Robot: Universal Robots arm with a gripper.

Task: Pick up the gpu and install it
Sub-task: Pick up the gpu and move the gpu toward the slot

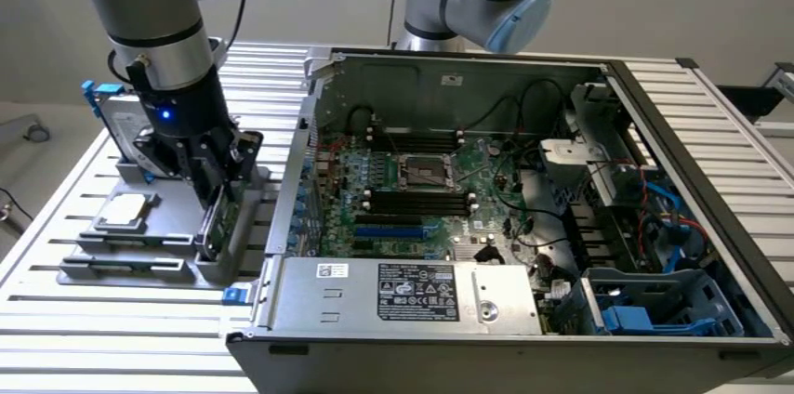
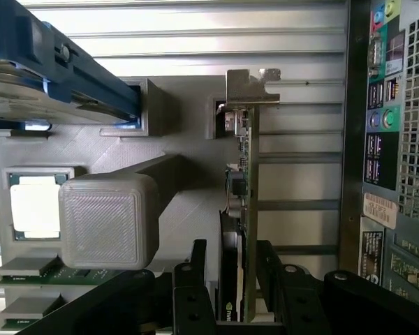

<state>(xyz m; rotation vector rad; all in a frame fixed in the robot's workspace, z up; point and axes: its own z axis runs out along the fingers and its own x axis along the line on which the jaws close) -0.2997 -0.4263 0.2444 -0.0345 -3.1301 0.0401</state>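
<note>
In the left of the exterior view, the gripper straddles the upright gpu in its grey holder beside the computer case, fingers parted and not clamping.

table: silver metal, made of long slats | exterior view's left part: a grey plastic holder sits flat on the slats | just beside it, to the exterior view's right: a big open computer case rests on the slats
</note>
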